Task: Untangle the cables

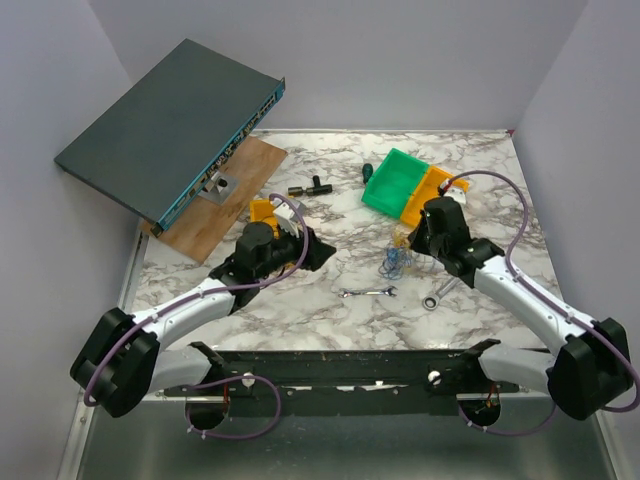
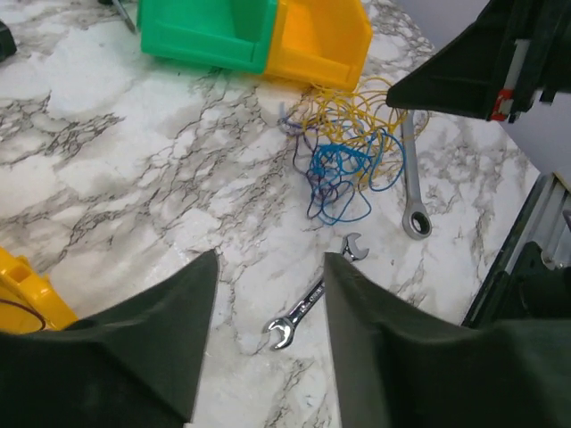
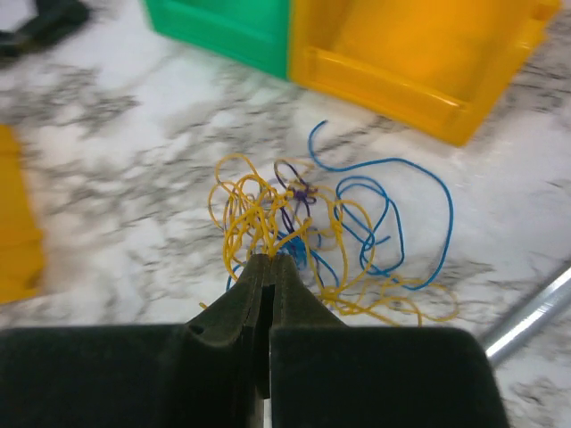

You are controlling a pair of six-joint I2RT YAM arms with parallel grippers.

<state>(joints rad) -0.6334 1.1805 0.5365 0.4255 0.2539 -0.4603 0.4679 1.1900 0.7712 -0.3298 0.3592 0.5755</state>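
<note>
The cables (image 1: 396, 258) are a small tangle of thin yellow, blue and purple loops hanging from my right gripper above the marble table, in front of the bins. In the right wrist view my right gripper (image 3: 270, 260) is shut, with yellow strands of the cables (image 3: 330, 223) pinched at its tips. The blue loops spread out to the right of them. My left gripper (image 2: 270, 259) is open with nothing between its fingers. It hovers over bare marble, short of the cables (image 2: 343, 152). From above, the left gripper (image 1: 325, 250) sits left of the tangle and the right gripper (image 1: 415, 245) at its right edge.
A small silver wrench (image 1: 367, 292) lies near the tangle, and a ratchet wrench (image 1: 440, 292) lies by the right arm. A green bin (image 1: 393, 180) and a yellow bin (image 1: 428, 195) stand behind. A network switch (image 1: 170, 125) rests on a wooden board (image 1: 225, 200) at the back left.
</note>
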